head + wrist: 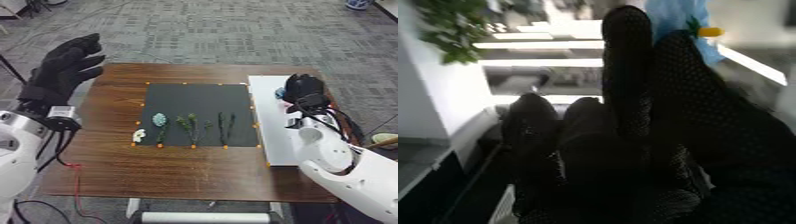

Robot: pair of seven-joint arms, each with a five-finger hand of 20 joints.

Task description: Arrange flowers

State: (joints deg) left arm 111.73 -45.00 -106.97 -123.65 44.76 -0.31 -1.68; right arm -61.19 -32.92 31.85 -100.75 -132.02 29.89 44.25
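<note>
Report: right black-gloved hand [305, 87] over the flat white board [276, 137], left black-gloved hand [59, 67] holding nothing

Head view. I find the left hand raised off the left side of the brown wooden table [107, 165], its fingers apart and loosely extended. To the right of those fingers and nearer to me lie the flowers, on or at the rectangular black mat [195, 97]. I record a white-petalled flower [139, 135] at the mat's near left corner, a pale blue, rounded flower head on a green stem [159, 119], slim green sprigs with leafy tops [184, 123] in the middle, and thin dark green stems [224, 129] farthest from the left fingers. At the mat side of my right hand is a small light blue patch [280, 93], too small to identify.

Right wrist view. Just beyond the tips of the right hand [626, 60], on the thumb side, I note a pale blue, smooth-looking piece [671, 15]. Right beside the thumb tip sits a small green piece with a yellow-orange end [711, 32]. The fingers are clamped on the pale blue piece.
</note>
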